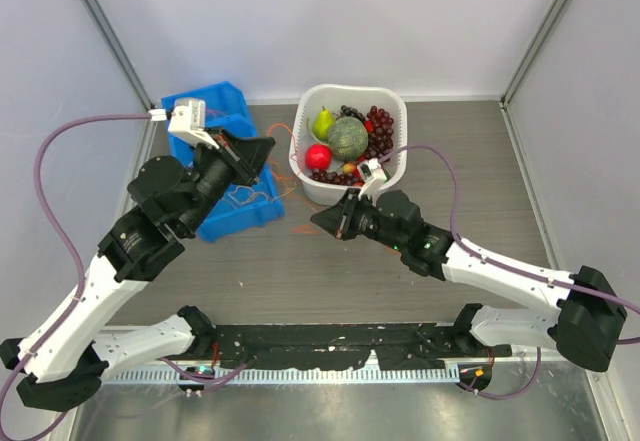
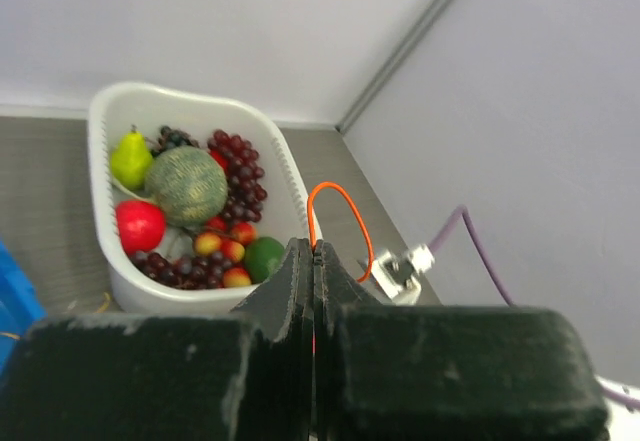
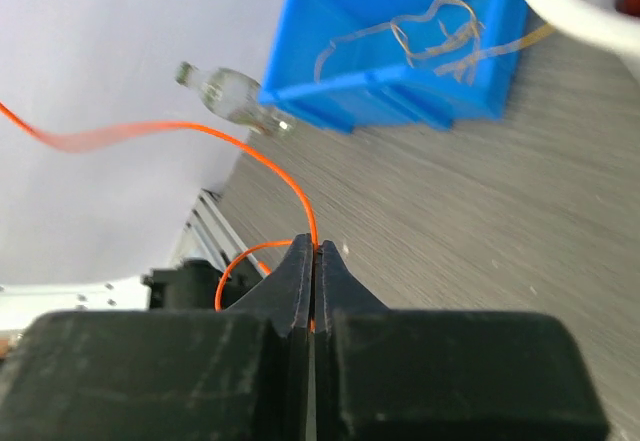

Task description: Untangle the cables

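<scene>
- The step in hand is judged to be the drawing-out of 1 strand: an orange cable [image 2: 345, 199] is pinched by both grippers.
- The left gripper [image 2: 314, 257] is clamped shut on that cable, and a small loop is seen standing up from its tips, in front of the white basket [image 2: 98, 141] of fruit.
- The right gripper [image 3: 315, 253] is likewise closed tight on an orange strand, well above the table [image 3: 480, 231]. From its tips 1 arc rises to the left and a smaller loop curls below.
- A tangle of yellow-orange cables [image 3: 432, 29] is left lying in the blue bin [image 3: 400, 101].
- The next move is judged to call for the 2 grippers to be drawn slowly apart, so that the loops are opened without a knot being tightened.
- It cannot be confirmed that 1 and the same cord is held by both, since the run between them is barely traced from above.
- The far end of the orange arc is blurred and cut off, and no white cord can be made out.
</scene>
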Robot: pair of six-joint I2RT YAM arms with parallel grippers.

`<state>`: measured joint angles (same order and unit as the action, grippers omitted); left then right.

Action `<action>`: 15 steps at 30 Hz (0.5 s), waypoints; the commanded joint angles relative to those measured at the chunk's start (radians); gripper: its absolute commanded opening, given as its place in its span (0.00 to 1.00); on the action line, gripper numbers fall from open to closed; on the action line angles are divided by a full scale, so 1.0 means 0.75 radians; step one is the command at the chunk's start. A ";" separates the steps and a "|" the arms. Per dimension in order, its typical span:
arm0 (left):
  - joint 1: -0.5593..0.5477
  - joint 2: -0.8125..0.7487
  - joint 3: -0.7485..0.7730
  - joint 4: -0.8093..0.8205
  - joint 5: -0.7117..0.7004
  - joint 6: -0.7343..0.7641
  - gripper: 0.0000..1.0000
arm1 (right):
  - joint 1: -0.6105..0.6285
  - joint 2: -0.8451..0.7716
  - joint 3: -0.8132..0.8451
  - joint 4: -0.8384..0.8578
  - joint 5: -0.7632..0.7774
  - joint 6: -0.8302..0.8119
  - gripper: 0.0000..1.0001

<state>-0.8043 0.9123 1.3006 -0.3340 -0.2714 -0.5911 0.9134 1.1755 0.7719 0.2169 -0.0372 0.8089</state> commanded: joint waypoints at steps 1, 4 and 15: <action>-0.003 -0.020 0.119 0.061 -0.229 0.176 0.00 | 0.001 -0.103 -0.141 0.020 0.017 -0.068 0.01; -0.003 0.001 0.149 0.077 -0.299 0.203 0.00 | 0.005 -0.119 -0.225 0.079 -0.103 -0.080 0.01; -0.001 0.094 0.254 0.130 -0.348 0.219 0.00 | 0.128 -0.109 -0.183 0.020 -0.037 -0.209 0.17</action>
<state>-0.8104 0.9611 1.3952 -0.3580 -0.4683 -0.4591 1.0092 1.0885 0.5976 0.3458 -0.1215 0.7113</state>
